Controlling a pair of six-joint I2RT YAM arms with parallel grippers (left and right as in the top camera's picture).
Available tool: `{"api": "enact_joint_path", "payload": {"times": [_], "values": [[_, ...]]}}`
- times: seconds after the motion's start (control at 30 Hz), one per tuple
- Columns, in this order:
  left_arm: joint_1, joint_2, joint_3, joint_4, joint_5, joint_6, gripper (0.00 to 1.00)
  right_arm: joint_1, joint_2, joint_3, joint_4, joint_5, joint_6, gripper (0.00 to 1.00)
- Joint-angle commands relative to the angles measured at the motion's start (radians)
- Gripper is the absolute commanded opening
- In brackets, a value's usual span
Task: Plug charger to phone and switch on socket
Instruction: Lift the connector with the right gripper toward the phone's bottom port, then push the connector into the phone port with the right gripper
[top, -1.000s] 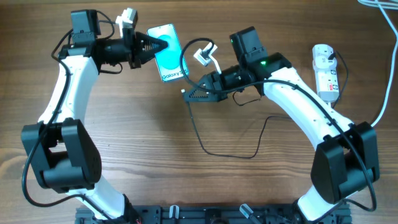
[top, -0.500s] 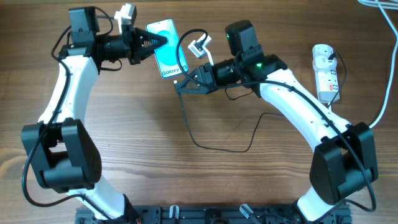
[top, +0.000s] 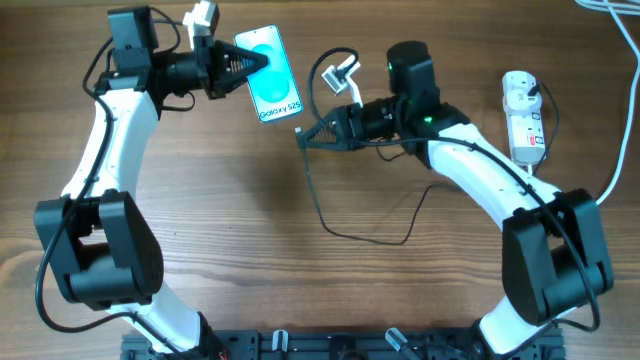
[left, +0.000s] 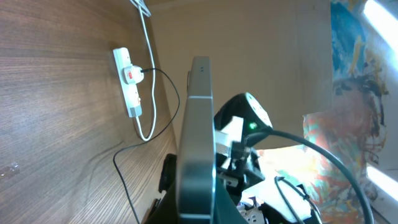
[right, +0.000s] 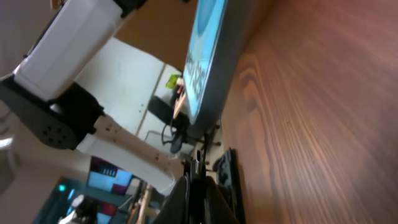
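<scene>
While my left gripper (top: 236, 68) is clamped on one long side of the phone (top: 271, 82), the phone is held near the far edge of the table (top: 230, 230), left of the middle. Its screen faces up at the overhead camera, and its dark text end is turned toward my right arm. My right gripper (top: 303, 139) is closed on the charger (top: 345, 235) right at its tip, which is just beside that end of the phone but apart from it. The black cable loops back across the middle of the table. The socket (top: 524, 120) lies by the far right corner, and whether its red switch (left: 129, 74) is on I cannot tell.
</scene>
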Motion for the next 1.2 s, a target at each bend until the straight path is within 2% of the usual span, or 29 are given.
{"api": "enact_joint_path", "payload": {"times": [0.0, 0.2, 0.47, 1.17], "values": [[0.002, -0.024, 0.009, 0.043, 0.034, -0.055, 0.04, 0.012, -0.009, -0.026, 0.105, -0.028, 0.134, 0.04], [-0.002, -0.024, 0.009, 0.045, -0.018, -0.102, 0.04, 0.039, -0.009, -0.026, 0.128, 0.043, 0.137, 0.04], [-0.04, -0.024, 0.009, 0.045, -0.017, -0.068, 0.04, 0.035, -0.009, -0.026, 0.192, 0.055, 0.186, 0.04], [-0.04, -0.024, 0.009, 0.045, -0.011, -0.045, 0.04, -0.004, -0.009, -0.026, 0.224, 0.025, 0.211, 0.04]]}}
